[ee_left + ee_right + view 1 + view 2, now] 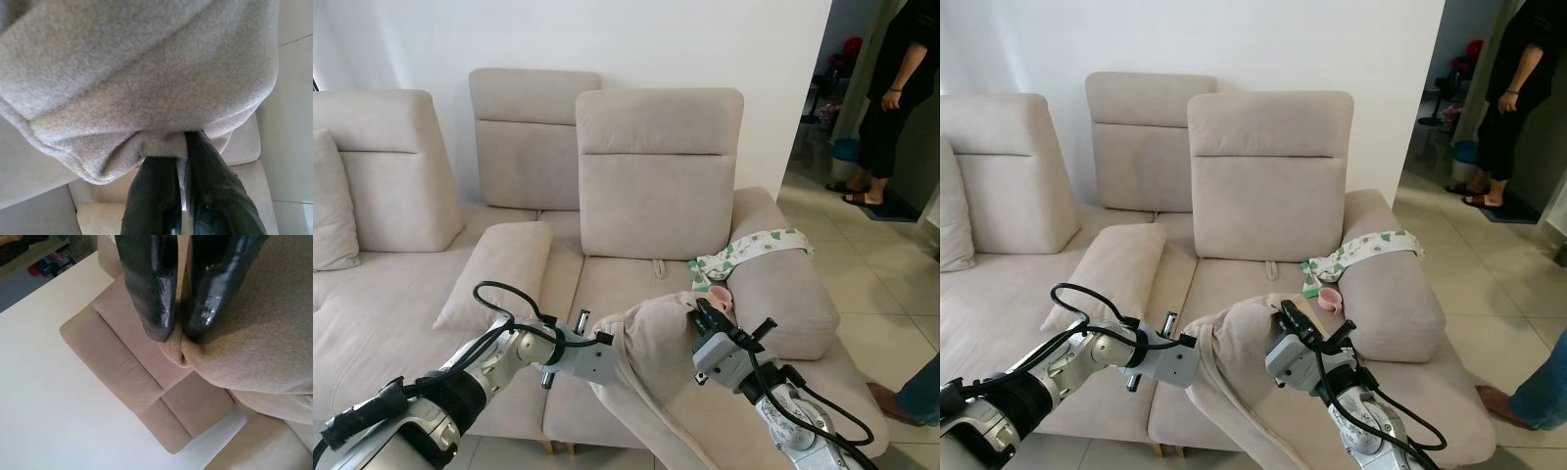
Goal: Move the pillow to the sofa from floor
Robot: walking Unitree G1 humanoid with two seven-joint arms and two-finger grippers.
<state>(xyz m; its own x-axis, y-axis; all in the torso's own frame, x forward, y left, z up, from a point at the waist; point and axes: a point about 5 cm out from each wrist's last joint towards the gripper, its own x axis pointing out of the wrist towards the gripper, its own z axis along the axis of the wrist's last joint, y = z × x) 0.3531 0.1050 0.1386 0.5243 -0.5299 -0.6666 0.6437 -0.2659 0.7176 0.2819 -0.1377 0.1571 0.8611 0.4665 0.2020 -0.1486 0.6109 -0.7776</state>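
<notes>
Gripping pillow over sofa

The two head views looked forward and down from above the arms onto the sofa, sharing almost the same scene. Each wrist view looked along its own black fingers, very near the pillow fabric.
</notes>
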